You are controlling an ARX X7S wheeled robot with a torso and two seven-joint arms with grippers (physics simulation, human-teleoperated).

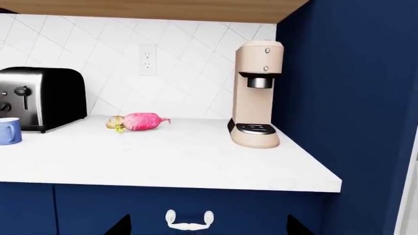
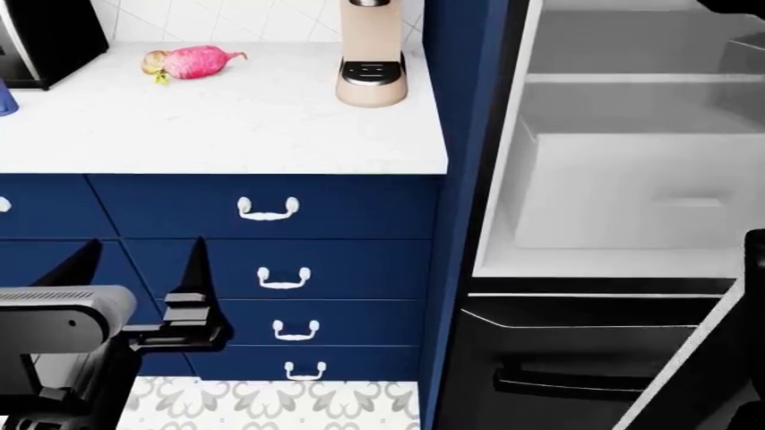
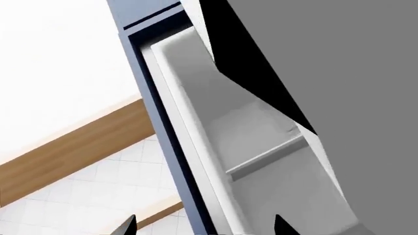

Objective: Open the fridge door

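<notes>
I am looking into the fridge cavity (image 2: 622,179), its white shelves and bin in plain sight, so I am judging the fridge door (image 3: 353,58) to be already swung well off its frame. In my right wrist view it is filling one side as a broad grey slab with a dark edge, very close to my right hand (image 3: 202,227). That hand's two fingertips are standing apart and I am seeing nothing clamped between them. The handle is not showing in any view.

What matters is this: the door is lying on my right, its long axis upright, its free edge slanting towards me at the low right of my head view. My right hand is by far the nearer. My left hand (image 2: 134,264) is hanging in front of the navy drawers (image 2: 275,269) under the tabletop (image 2: 239,134), fingers apart and empty, well apart from the fridge.

So any further widening is falling to the right arm, pushing the slab outward, away from the cavity.
</notes>
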